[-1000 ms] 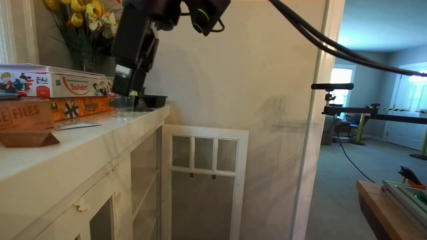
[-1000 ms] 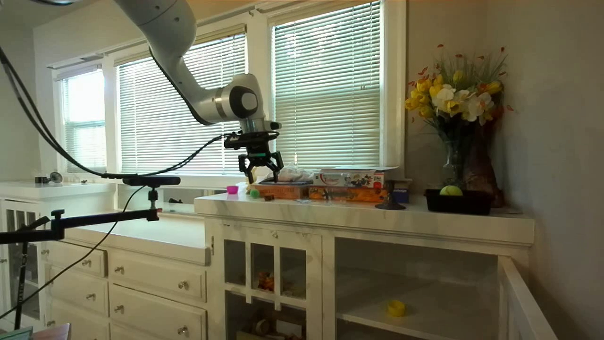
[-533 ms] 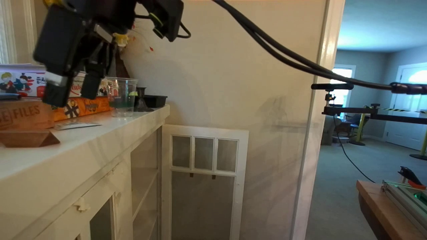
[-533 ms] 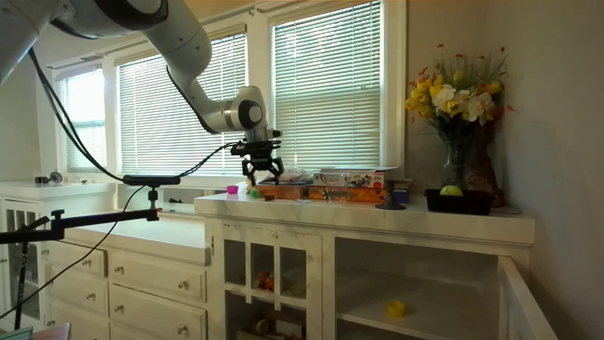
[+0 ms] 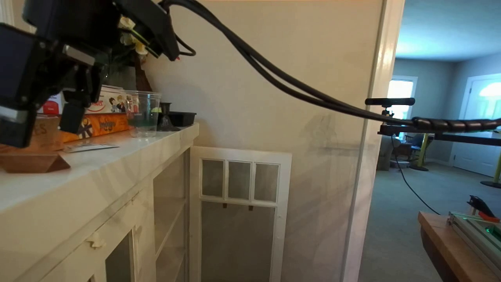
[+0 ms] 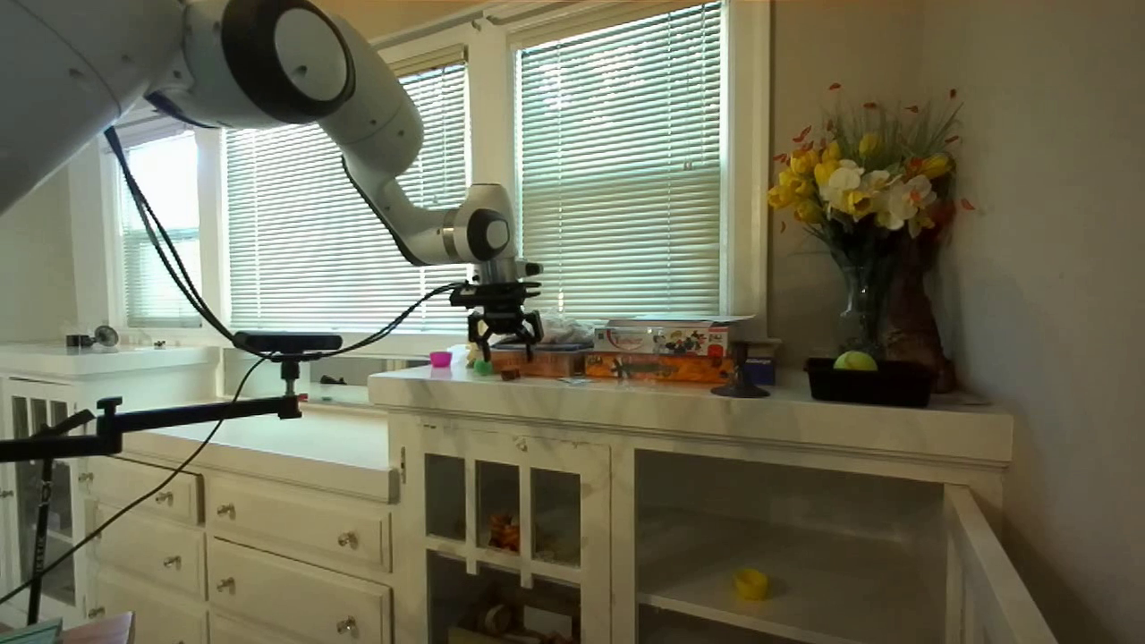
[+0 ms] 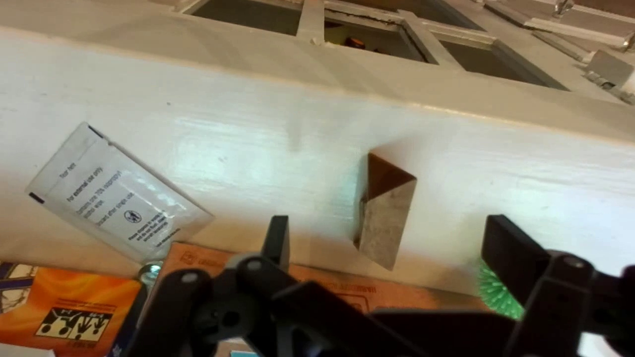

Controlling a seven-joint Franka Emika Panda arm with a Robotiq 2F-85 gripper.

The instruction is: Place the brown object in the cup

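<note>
One brown block, one clear cup, one packet and at least three partly hidden boxes show.

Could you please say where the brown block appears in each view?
In an exterior view, brown block: left edge, lower half.
In an exterior view, brown block: below and left of centre.
Wrist view, brown block: right of centre.
Landmark in all three: orange game box.

Smooth plastic cup, glossy countertop.
</note>
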